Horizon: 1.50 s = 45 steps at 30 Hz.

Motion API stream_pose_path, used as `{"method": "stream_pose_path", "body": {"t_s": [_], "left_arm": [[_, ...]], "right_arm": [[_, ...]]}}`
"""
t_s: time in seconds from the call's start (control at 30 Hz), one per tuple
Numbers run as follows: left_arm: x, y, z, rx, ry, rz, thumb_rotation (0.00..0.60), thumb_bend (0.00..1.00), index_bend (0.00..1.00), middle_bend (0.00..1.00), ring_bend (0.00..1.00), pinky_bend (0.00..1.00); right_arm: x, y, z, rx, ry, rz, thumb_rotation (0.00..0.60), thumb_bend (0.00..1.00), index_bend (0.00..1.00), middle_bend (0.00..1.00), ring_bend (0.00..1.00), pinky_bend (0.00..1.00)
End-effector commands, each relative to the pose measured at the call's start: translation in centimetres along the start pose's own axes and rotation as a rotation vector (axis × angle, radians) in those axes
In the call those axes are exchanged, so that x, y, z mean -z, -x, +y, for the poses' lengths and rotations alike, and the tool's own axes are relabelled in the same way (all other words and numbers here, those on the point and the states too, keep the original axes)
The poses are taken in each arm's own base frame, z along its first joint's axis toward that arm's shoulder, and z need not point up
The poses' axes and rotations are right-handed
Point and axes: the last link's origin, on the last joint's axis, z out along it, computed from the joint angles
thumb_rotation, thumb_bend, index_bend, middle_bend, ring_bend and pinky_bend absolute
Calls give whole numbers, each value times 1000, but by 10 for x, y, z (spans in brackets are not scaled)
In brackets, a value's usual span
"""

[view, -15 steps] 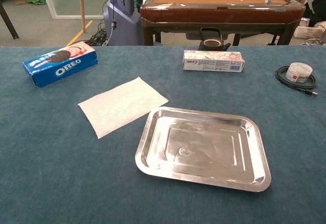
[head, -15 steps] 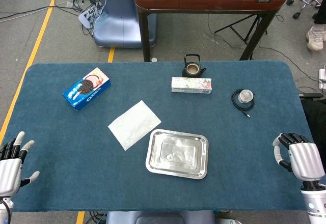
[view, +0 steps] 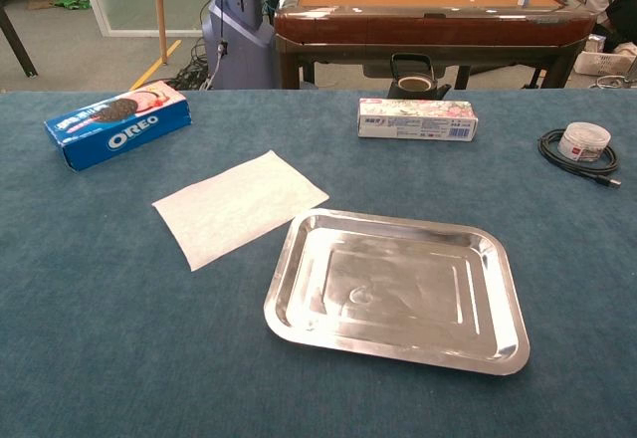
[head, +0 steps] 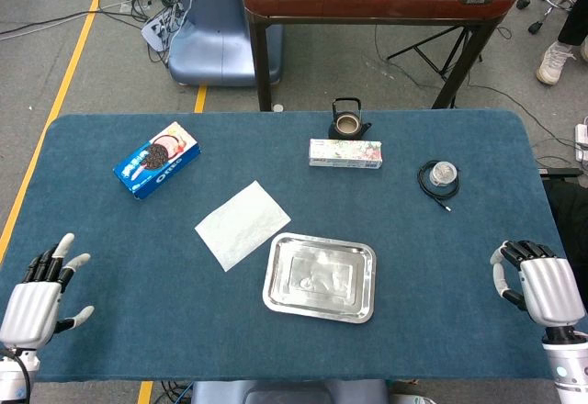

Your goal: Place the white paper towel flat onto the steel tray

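Observation:
The white paper towel lies flat on the blue table, just left of the steel tray, its near corner close to the tray's rim. The tray holds nothing. My left hand hovers at the table's near left corner, fingers spread, holding nothing. At the near right edge, my right hand has its fingers curled inward and nothing in them. Neither hand appears in the chest view.
An Oreo box lies at the far left. A black teapot and a long flowered box sit at the back centre. A coiled cable around a small jar lies at the right.
My left hand has moved right and slightly toward the table, further into the head view. The right hand, towel and tray have not moved.

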Motion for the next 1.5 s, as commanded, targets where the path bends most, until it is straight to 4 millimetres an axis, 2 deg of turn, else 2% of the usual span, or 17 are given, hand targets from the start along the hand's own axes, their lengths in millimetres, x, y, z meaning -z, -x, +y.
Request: {"method": "stream_pose_path", "body": {"t_s": [0.03,0.33,0.43,0.73,1.03,1.5], "left_arm": [[-23,6,17,42,108,-16,600,123,252,0,0,99],[-82,7,48,53,257,-28,600,123,317,0,0,151],[-99,14,56,33,294,-30,600,123,349,0,0,155],[-136,37,81,56,366,-16,600,89,340,0,0,158],[-153,63,102,34,418,-22,600,52,404,0,0,163],[-165,92,104,-23,429,-50,600,51,384,0,0,163]], "right_arm": [[-1,-2,1,-6,3,8,600,517,546,476,378,433],[-1,-5,1,-16,2,14,600,517,546,476,378,433],[-2,-5,2,-19,1,16,600,517,546,476,378,433],[-4,-3,4,-21,5,8,600,517,546,476,378,433],[-5,-5,7,-27,18,12,600,517,546,476,378,433],[-8,-4,11,-30,31,7,600,517,546,476,378,433]]}}
